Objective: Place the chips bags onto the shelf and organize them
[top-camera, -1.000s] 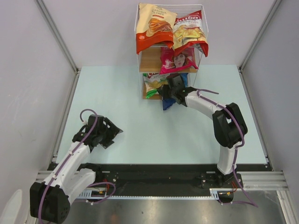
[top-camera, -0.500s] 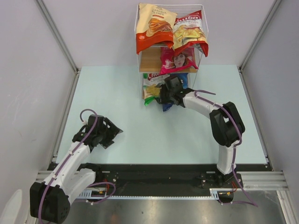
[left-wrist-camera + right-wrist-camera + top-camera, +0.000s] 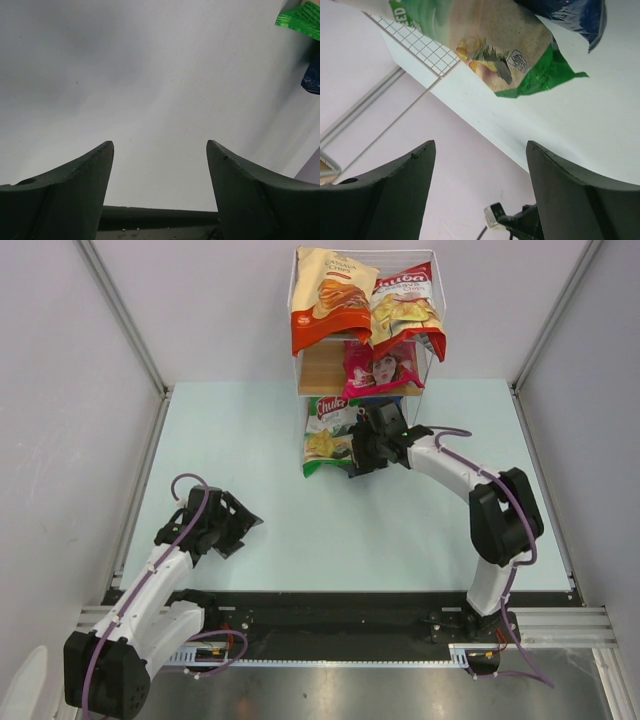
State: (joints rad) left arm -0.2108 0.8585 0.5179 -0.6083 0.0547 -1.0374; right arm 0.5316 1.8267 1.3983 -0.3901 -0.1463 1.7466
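Pale mint bench, grey walls, left jaws and right jaws both gaping empty, green Chuba bag just ahead of the right.

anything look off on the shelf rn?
Yes. The green bag lies skewed at the shelf's bottom tier, its lower end spilling off the front onto the table. The blue bag is crumpled beside it, not set straight. Up top, the red bag droops over the front edge.
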